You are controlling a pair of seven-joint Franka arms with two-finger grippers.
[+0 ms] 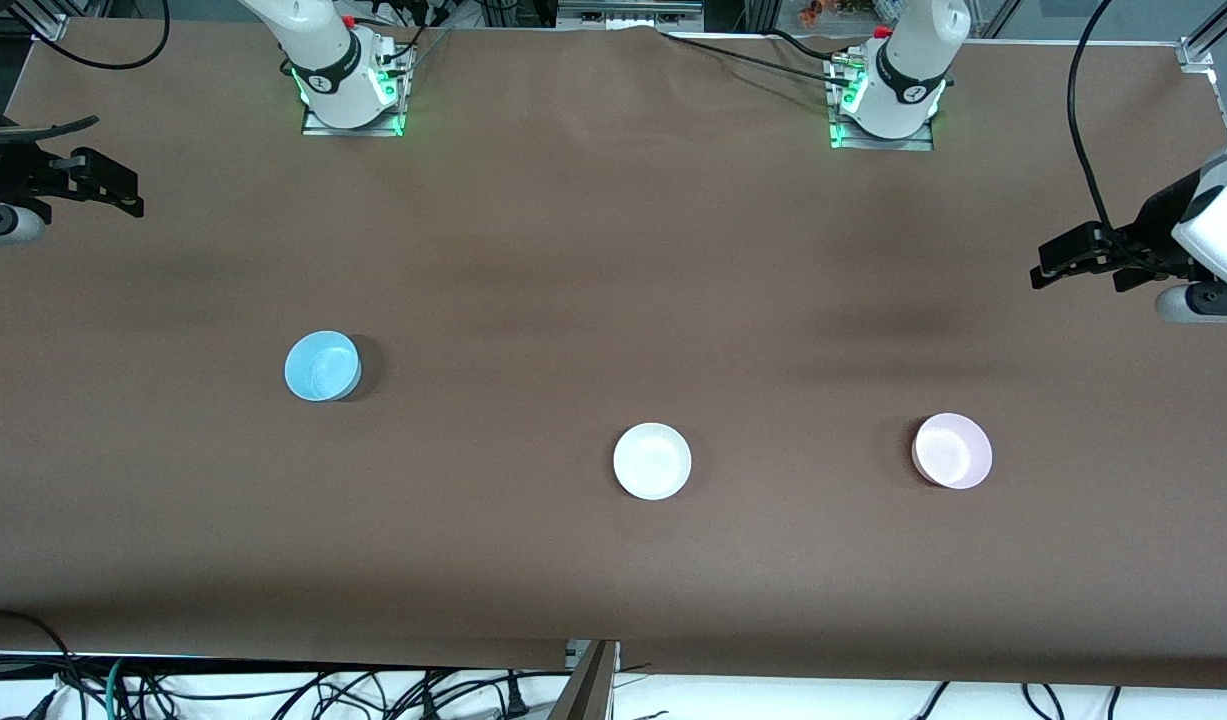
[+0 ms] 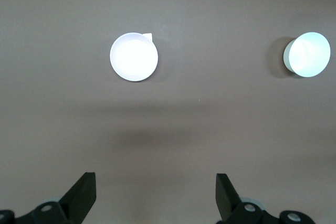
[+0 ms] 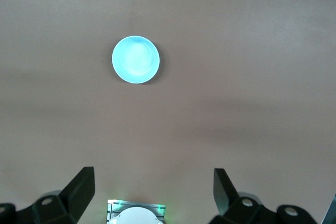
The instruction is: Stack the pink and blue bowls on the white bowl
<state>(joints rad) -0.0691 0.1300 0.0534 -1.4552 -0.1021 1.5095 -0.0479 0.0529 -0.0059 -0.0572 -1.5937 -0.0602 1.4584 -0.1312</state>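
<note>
likely light, stiff, slick plastic: best pinched at the rim of blue bowl (image 1: 321,366) and pink bowl (image 1: 953,450), then nested in white bowl (image 1: 652,461); left gripper (image 2: 155,195) and right gripper (image 3: 154,192) spread wide, empty, waiting high at the table (image 1: 613,250) ends

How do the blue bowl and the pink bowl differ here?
The blue bowl is sky blue, the pink bowl pale pink. The blue bowl sits toward the right arm's end, the pink bowl toward the left arm's end and nearer the camera. Both stand upright, empty, unstacked.
</note>
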